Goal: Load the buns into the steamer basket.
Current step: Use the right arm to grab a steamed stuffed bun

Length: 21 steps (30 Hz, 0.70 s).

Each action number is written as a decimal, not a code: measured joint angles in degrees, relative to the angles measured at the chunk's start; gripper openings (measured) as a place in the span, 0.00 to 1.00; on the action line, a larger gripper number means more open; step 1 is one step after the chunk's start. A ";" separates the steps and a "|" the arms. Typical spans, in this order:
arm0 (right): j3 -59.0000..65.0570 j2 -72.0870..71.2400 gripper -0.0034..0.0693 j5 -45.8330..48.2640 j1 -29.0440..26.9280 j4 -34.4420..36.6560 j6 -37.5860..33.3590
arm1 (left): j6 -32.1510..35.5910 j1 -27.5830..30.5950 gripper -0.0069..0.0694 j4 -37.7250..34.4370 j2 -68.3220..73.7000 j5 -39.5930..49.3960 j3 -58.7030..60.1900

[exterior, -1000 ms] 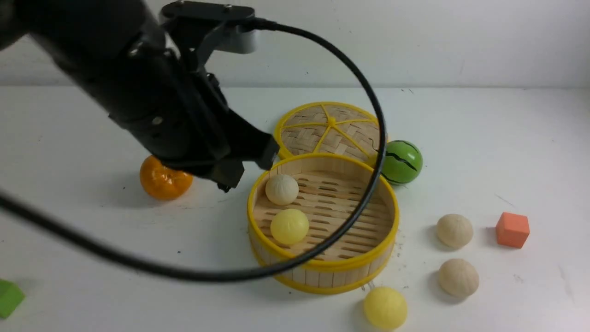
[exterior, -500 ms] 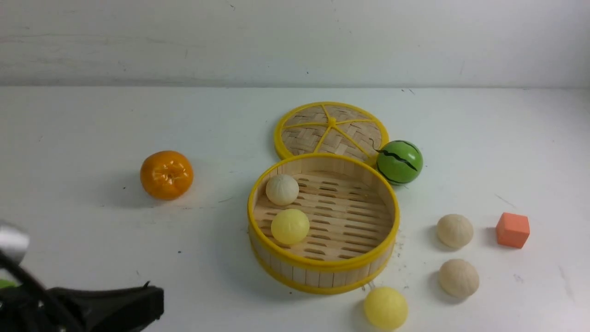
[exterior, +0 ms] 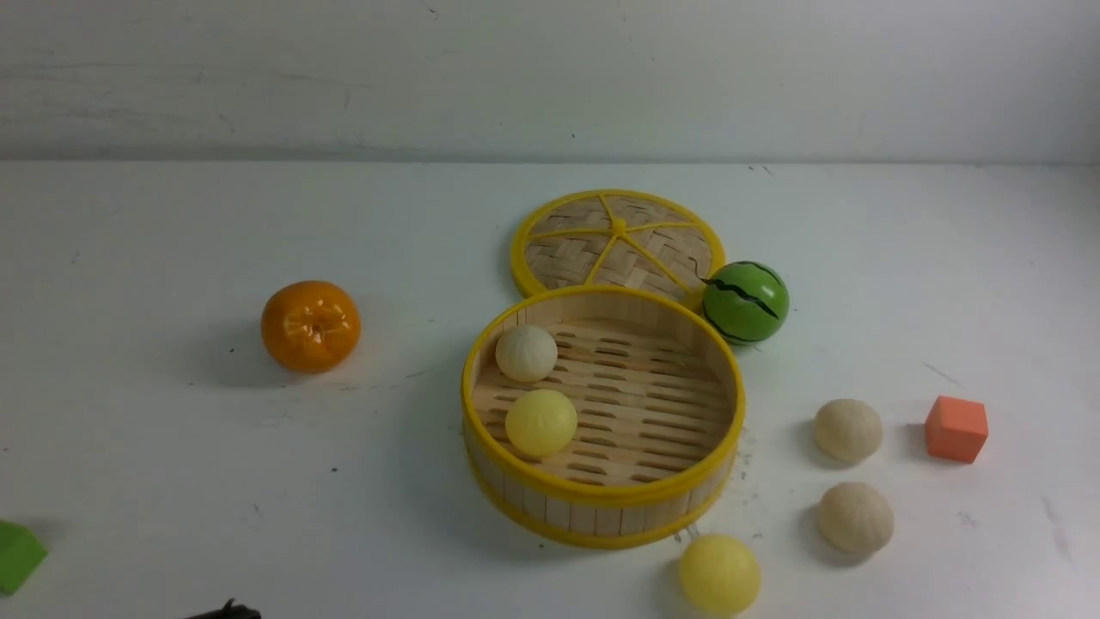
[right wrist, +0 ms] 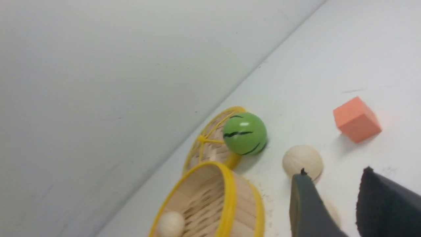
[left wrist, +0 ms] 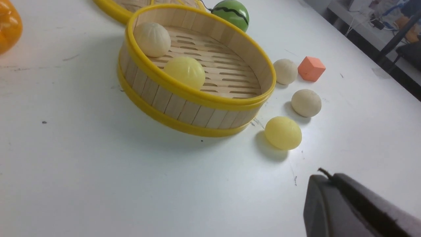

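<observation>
Left arm is out of the way now: a second ago it loomed over the round bamboo steamer basket with yellow rims (exterior: 601, 507), and now only a black sliver of it shows at the front view's bottom edge. The left gripper (left wrist: 324, 179) is pressed together and empty, back from the basket. Two are home: a cream pleated bun (exterior: 526, 353) and a pale yellow bun (exterior: 540, 422) sit on the basket's slatted floor by its left wall. Three wait on the white table (exterior: 172, 473): a far cream bun (exterior: 848, 430) and a near cream bun (exterior: 855, 517) to the basket's right, and a second yellow bun (exterior: 718, 573) just off its near rim. The right gripper (right wrist: 335, 184) is still short of that right-side group, jaws partly apart, holding nothing. It looks like the changeover between placements. Next, the right gripper likely needs to drop around one cream bun, close gently on the rollable ball, and lift it over the rim.
</observation>
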 joint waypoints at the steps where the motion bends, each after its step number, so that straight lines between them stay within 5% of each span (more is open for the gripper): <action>1: -3.56 3.13 0.35 5.96 0.74 0.47 -2.03 | 0.00 0.00 0.07 -0.20 0.00 0.38 0.00; 10: -31.32 37.96 0.34 42.28 3.25 -5.09 -23.66 | 0.00 0.00 0.07 -0.44 -0.10 0.57 0.00; 18: -42.86 55.41 0.34 51.94 4.35 -4.22 -25.50 | 0.00 0.00 0.07 -0.44 -0.10 0.57 0.00; 21: -46.93 60.28 0.34 48.30 10.41 -4.31 -24.04 | 0.00 0.00 0.07 -0.44 -0.10 0.57 0.00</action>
